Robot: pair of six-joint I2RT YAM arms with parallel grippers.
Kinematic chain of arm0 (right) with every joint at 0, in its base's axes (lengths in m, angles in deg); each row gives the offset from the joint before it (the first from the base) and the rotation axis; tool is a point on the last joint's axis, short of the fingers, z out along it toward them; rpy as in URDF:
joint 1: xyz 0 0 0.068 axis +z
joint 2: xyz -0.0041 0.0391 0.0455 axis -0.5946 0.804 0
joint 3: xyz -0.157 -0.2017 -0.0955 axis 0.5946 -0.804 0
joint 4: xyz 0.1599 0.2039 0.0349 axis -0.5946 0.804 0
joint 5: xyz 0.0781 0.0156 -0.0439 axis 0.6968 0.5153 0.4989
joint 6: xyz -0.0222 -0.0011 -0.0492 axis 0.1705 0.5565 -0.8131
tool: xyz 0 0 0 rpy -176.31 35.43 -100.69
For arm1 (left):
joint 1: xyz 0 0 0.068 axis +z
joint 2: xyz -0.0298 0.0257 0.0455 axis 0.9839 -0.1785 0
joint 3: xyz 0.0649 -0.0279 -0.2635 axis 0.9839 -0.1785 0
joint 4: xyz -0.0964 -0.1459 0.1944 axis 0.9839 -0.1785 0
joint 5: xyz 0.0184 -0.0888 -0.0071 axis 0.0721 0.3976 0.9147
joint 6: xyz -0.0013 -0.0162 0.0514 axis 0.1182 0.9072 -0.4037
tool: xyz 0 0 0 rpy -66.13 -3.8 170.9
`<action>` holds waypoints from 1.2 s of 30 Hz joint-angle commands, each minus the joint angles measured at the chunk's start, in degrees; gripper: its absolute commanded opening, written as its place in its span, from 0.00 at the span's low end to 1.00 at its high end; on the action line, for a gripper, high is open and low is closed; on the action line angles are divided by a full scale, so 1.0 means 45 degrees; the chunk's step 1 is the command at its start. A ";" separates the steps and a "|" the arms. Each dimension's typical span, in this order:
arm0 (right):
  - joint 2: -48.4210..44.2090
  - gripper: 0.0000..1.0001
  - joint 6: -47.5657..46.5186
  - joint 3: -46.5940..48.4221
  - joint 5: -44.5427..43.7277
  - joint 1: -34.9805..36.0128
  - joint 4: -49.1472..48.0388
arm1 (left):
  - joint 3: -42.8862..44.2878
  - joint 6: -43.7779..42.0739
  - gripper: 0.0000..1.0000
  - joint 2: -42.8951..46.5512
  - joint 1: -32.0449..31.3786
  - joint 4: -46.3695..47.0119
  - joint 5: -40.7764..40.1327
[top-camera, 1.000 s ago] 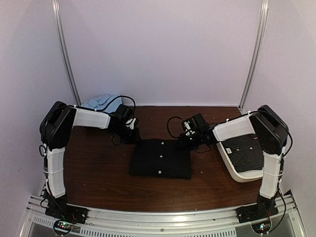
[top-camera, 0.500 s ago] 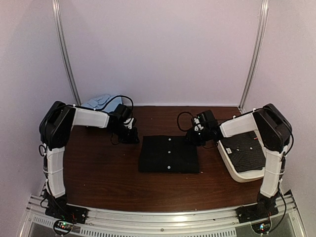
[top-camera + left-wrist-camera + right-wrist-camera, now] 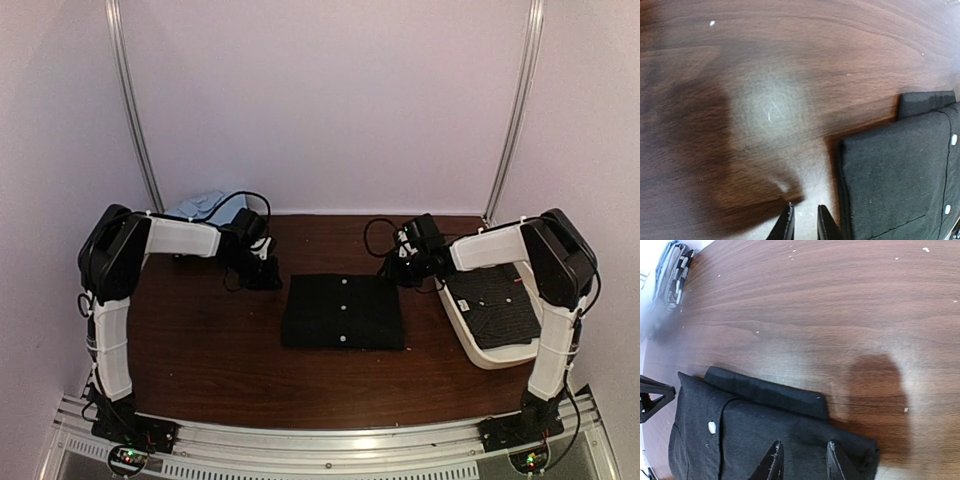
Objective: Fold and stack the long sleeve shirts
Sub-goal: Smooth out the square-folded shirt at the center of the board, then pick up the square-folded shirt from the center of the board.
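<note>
The brown desk (image 3: pixel 200 340) is showing wide bare wood at 6 o'clock and 9 o'clock of the folded black shirt (image 3: pixel 343 312), which is lying flat in the middle. There is a narrower strip between its far edge and the back wall at 12 o'clock. Metal rails are running up both back corners, and both arms are reaching in from the sides.

At 3 o'clock a white tray (image 3: pixel 490 357) is sitting near the shirt's right edge, with the right arm crossing over its far end. A dark shirt with a fine pale pattern (image 3: pixel 497 305) is lying in it. At 11 o'clock, in the back left corner, a folded stack with a pale blue cloth (image 3: pixel 200 207) on top is lying behind the left arm.

The left hand (image 3: pixel 263 275) is hanging low just off the shirt's 10 o'clock corner. Its fingers (image 3: pixel 787 222) are almost closed, leaving only a slit, and gripping nothing. The right hand (image 3: pixel 398 268) is hanging at the 2 o'clock corner. Its fingers (image 3: pixel 771 462) are parted over the cloth, and I cannot see anything pinched between them.

The black shirt is forming a neat rectangle with straight edges. Three small white buttons (image 3: pixel 343 310) are running down its middle from 12 to 6 o'clock. The right wrist view is showing a folded strip poking out past the far edge.
</note>
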 commanded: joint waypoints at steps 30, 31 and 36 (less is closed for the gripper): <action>-0.1050 0.31 -0.0862 0.0042 -0.1394 0.0047 0.1276 | -0.4022 0.1968 0.47 0.2763 -0.0632 0.2318 0.3626; -0.1143 0.31 -0.0872 0.0038 -0.1400 0.0068 0.1302 | -0.4046 0.2015 0.47 0.2703 -0.0709 0.2322 0.3590; -0.1664 0.32 -0.0891 -0.0055 -0.1346 0.0256 0.1353 | -0.4111 0.2198 0.46 0.2467 -0.1166 0.2251 0.3043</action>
